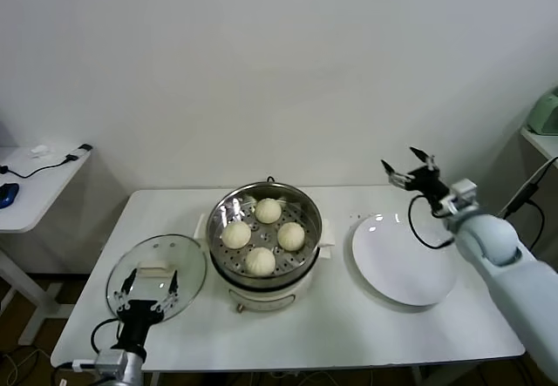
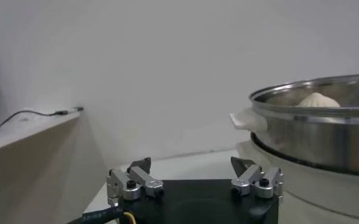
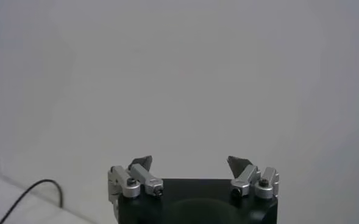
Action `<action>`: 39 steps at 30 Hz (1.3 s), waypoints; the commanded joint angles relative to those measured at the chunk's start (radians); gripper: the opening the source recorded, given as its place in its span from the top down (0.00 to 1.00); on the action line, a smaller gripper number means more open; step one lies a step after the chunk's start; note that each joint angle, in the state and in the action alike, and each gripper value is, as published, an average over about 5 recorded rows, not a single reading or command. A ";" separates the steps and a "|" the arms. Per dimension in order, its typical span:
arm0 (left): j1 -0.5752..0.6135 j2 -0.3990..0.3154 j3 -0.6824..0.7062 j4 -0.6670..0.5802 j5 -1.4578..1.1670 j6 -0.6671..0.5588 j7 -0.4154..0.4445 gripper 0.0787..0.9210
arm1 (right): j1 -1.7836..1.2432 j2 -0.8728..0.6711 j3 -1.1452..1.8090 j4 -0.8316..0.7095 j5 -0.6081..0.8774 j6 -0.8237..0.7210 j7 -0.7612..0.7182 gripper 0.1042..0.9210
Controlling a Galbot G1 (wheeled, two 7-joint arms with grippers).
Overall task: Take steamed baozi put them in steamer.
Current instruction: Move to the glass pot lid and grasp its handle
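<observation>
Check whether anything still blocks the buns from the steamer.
Nothing visible does: all four buns already sit on the tray in the open steamer. The lid lies beside it, the plate is bare, both grippers empty.

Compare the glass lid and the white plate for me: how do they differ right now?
The glass lid lies on the robot's left of the steamer; the white plate lies on its right. The glass lid is see-through with a white handle on top; the white plate is opaque and bare. The left claw sits over the glass lid's near edge; the right claw is raised beyond the white plate. Both are round and lie flat on the table.
</observation>
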 commanded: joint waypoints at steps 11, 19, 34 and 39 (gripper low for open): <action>0.017 -0.013 0.004 0.027 0.177 -0.065 -0.052 0.12 | -0.661 0.442 0.316 0.047 -0.168 0.360 0.006 0.12; 0.015 -0.011 -0.002 0.052 0.392 -0.065 -0.166 0.12 | -0.665 0.440 0.276 0.050 -0.180 0.375 0.039 0.12; -0.071 0.052 -0.001 0.360 1.420 0.057 -0.372 0.12 | -0.636 0.409 0.204 0.076 -0.238 0.266 0.093 0.12; -0.141 0.034 0.005 0.423 1.486 0.114 -0.392 0.12 | -0.633 0.405 0.200 0.073 -0.248 0.261 0.096 0.12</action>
